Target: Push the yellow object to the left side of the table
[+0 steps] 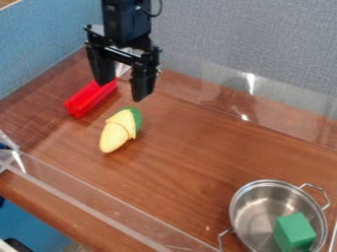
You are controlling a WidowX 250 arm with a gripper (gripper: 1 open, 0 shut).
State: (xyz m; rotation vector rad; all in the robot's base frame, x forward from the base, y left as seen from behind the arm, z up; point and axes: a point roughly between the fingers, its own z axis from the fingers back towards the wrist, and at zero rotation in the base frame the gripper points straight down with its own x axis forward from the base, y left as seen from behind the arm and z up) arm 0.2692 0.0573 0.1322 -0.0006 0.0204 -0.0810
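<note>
The yellow object, a small toy corn cob (118, 130) with a green husk end toward the back, lies on the brown wood-grain table (198, 157) left of centre. My black gripper (122, 81) hangs above and just behind it, pointing down, fingers spread open with nothing between them. One finger (141, 84) stands over the cob's husk end, the other (101, 71) nearer the red block. No finger touches the cob.
A red rectangular block (89, 97) lies left of the cob near the left acrylic wall (39, 84). A steel pot (274, 221) holding a green cube (295, 234) sits at the front right. Low clear walls edge the tabletop.
</note>
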